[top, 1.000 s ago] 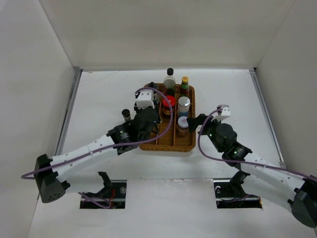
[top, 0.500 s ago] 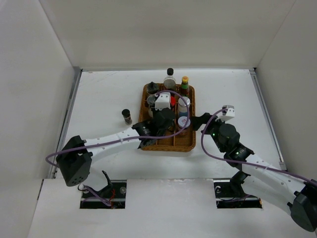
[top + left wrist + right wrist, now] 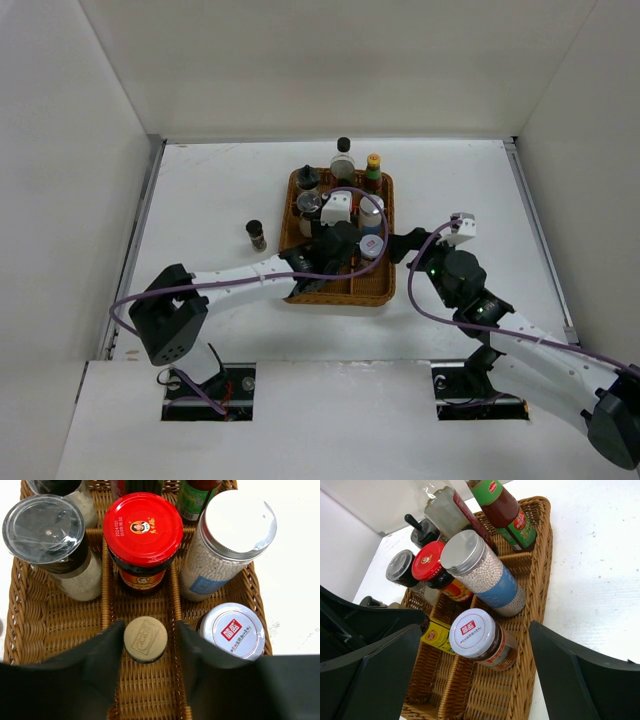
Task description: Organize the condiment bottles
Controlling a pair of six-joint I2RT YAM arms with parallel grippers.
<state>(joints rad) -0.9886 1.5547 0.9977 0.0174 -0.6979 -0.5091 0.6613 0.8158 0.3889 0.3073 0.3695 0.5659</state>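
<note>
The brown wicker basket holds several condiment bottles. My left gripper reaches down into its middle compartment. In the left wrist view the left gripper is partly open around a small tan-capped bottle with a yellow label. Ahead of it stands a red-lidded jar. To its right are a white-lidded jar and a silver-capped shaker of white beads. My right gripper is open and empty beside the basket's right rim. One small dark-capped bottle stands on the table left of the basket.
A tall clear black-capped bottle and a green yellow-capped bottle stand at the basket's far end. Two grinders fill the left column. White walls close in the table on three sides.
My left gripper has moved right, from the basket's left edge to over its middle compartment. The right arm has barely moved. The lone bottle on the table has stayed put.
</note>
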